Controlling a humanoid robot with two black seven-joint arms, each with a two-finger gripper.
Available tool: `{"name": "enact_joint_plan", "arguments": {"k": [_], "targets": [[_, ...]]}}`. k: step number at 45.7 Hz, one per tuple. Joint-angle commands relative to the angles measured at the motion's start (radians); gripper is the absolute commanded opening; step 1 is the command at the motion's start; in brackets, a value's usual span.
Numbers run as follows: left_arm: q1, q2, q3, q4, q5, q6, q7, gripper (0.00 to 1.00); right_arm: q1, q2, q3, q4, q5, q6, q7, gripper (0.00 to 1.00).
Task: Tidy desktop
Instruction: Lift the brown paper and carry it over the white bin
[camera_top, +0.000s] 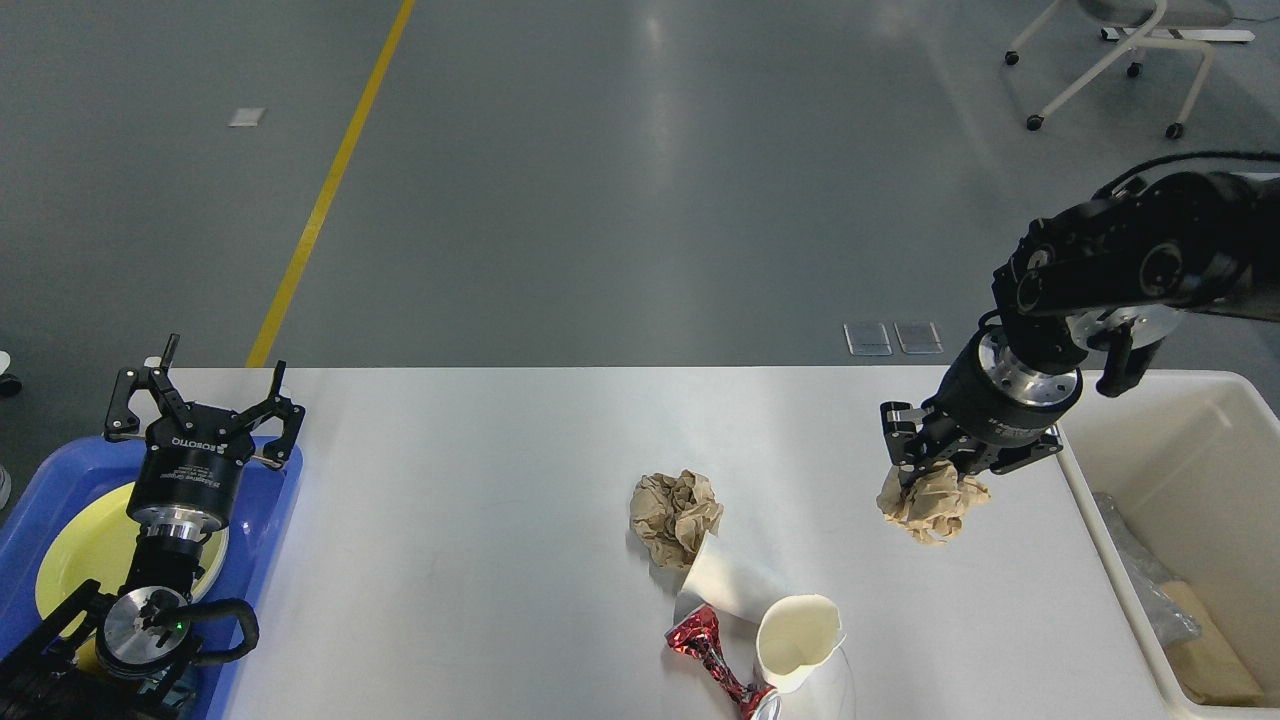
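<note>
The desktop (480, 520) spreads wide below me, with a brown paper wad (676, 516), two paper cups (790, 640) and a red wrapper (706, 652) near its middle. My right gripper (935, 478) pinches a second crumpled paper ball (932, 502) above the desktop's right end, beside the cream bin (1160, 455), likely for dropping there. My left gripper (205, 395), marked "ROBOTIQ", hangs spread over the blue tray (270, 540).

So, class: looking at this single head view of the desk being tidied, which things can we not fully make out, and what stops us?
- Right claw: its fingertips are buried in the brown paper wad.
- Cream bin: cut off by the right and bottom edges; its contents are only partly seen.
- Red foil wrapper: its lower end runs off the bottom edge.
- Yellow plate: largely covered by the left arm.
</note>
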Motion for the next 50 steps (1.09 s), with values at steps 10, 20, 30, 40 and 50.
{"name": "enact_joint_plan", "arguments": {"k": [10, 20, 30, 40, 50], "targets": [[0.0, 0.0, 0.0, 0.0, 0.0, 0.0, 0.0, 0.96, 0.248, -0.026, -0.01, 0.17, 0.011, 0.046, -0.003, 0.0], [0.0, 0.0, 0.0, 0.0, 0.0, 0.0, 0.0, 0.96, 0.231, -0.05, -0.015, 0.16, 0.009, 0.034, -0.003, 0.0], [0.0, 0.0, 0.0, 0.0, 0.0, 0.0, 0.0, 0.96, 0.137, -0.173, -0.113, 0.072, 0.011, -0.08, -0.003, 0.0], [0.0, 0.001, 0.0, 0.0, 0.0, 0.0, 0.0, 0.96, -0.114, -0.371, -0.135, -0.233, -0.001, -0.109, -0.001, 0.0], [0.0, 0.0, 0.0, 0.0, 0.0, 0.0, 0.0, 0.96, -0.418, -0.434, -0.061, -0.524, 0.003, -0.224, 0.0, 0.0]]}}
